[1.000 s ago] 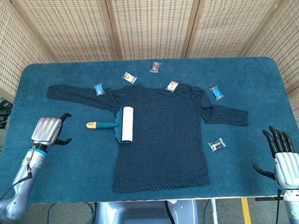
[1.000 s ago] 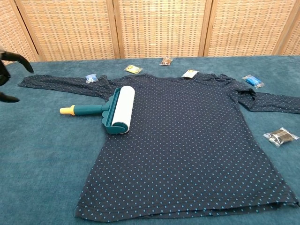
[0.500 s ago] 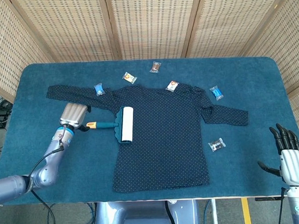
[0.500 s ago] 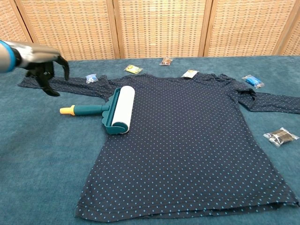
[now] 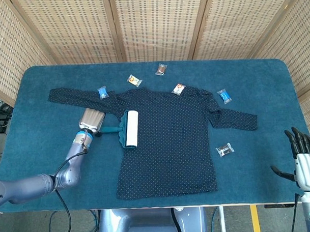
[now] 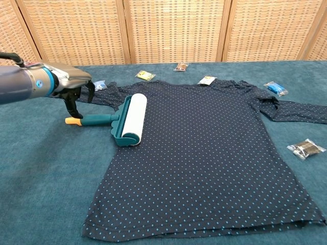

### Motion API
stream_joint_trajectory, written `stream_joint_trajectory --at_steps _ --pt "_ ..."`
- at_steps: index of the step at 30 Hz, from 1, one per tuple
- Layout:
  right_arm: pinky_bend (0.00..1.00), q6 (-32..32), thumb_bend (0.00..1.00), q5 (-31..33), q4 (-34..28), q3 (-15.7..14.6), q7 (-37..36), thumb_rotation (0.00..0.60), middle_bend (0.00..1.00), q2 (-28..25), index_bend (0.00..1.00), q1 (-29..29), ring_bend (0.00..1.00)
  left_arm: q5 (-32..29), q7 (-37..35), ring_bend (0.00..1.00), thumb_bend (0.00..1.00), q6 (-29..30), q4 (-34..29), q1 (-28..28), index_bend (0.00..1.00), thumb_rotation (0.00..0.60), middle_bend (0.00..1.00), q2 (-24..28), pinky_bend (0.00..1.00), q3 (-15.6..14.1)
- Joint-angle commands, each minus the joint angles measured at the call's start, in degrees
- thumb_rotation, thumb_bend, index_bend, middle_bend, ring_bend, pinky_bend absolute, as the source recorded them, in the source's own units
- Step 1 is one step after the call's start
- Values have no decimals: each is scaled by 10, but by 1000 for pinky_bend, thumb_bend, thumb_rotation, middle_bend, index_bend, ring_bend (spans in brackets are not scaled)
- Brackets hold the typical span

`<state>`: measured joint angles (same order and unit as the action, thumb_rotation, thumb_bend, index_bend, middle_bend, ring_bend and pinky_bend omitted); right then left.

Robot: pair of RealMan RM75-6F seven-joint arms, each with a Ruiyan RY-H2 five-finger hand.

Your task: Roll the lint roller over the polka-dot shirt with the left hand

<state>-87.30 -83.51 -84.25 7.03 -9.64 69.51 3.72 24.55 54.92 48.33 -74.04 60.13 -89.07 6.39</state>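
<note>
Lint roller (image 6: 124,120) lies flat on the table (image 5: 37,99), its white roll resting on the left edge of the polka-dot shirt (image 5: 171,141), teal handle (image 6: 98,120) pointing out over bare cloth toward your left side, yellow tip at the far end

Step in hand looks like the reach-to-grasp. Your left hand (image 6: 71,84) sits right over the handle end, fingers (image 6: 70,106) pointing down and spread on either side of it. They are not wrapped on it: it holds nothing. Whether a fingertip touches the yellow tip, I can't tell from either view

Right hand (image 5: 302,164) idles at the near right corner, fingers apart, holding nothing, well clear of the shirt

Next move, as I read it: lower the left hand so the handle sits across the palm, close around the teal part rather than the tip, then lift a little and check the roll turns freely before you push across the fabric

Watch the shirt sleeve (image 5: 73,98) just behind the hand, don't snag it in the grasp

Small packets (image 5: 225,150) lie around the shirt; keep strokes on the torso
</note>
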Motion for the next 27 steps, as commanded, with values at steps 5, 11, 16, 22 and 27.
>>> stream_joint_trajectory --at_steps 5,11,16,22,27 --pt "0 4 167 3 4 1 -4 600 0 0 41 1 0 -12 5 763 253 -18 48 19 392 600 850 -43 695 -11" --pt "0 4 167 6 7 3 -9 600 0 0 41 0 0 -16 3 763 253 -27 79 28 390 600 850 -68 695 -15" --pt "0 4 167 8 10 5 -11 600 0 1 41 0 0 -18 4 763 292 -34 107 33 409 600 850 -87 695 -19" --pt "0 3 167 10 12 7 -14 600 0 1 44 0 0 -15 4 763 343 -39 120 36 435 600 850 -98 695 -23" --pt "0 1 167 12 12 9 -18 600 0 -1 49 -2 0 -10 -1 763 576 -42 127 35 548 600 850 -106 695 -25"
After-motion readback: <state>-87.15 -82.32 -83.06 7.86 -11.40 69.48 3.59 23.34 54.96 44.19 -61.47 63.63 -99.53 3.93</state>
